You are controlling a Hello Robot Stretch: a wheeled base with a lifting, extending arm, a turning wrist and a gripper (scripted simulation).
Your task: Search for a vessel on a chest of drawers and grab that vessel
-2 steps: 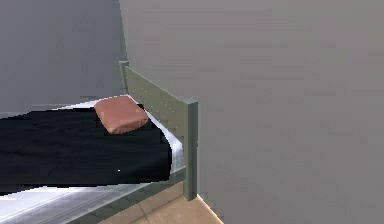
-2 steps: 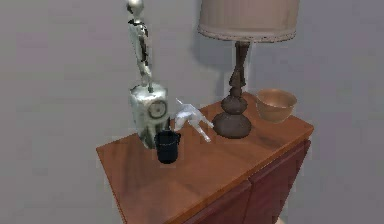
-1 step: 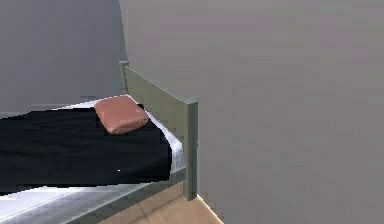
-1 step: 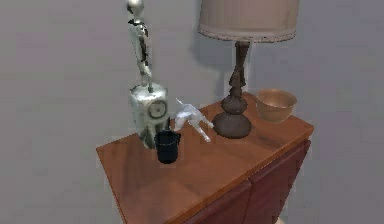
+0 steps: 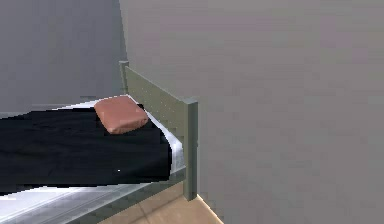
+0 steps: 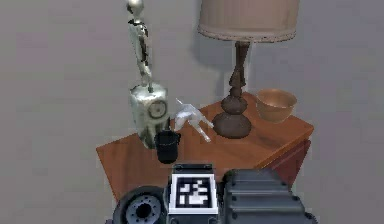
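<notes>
Bowl (image 6: 277,104) on dresser (image 6: 122,156), bed (image 5: 70,146) ahead

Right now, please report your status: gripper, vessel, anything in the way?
Gripper low at bottom edge, load cannot be told. Dark cup and tan bowl on wooden chest. Statue behind cup, lamp beside bowl.

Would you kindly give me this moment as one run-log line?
phase: at chest of drawers | vessels: black cup, tan bowl | gripper: arm side view's bottom edge, hold unclear | ahead: bed
</notes>
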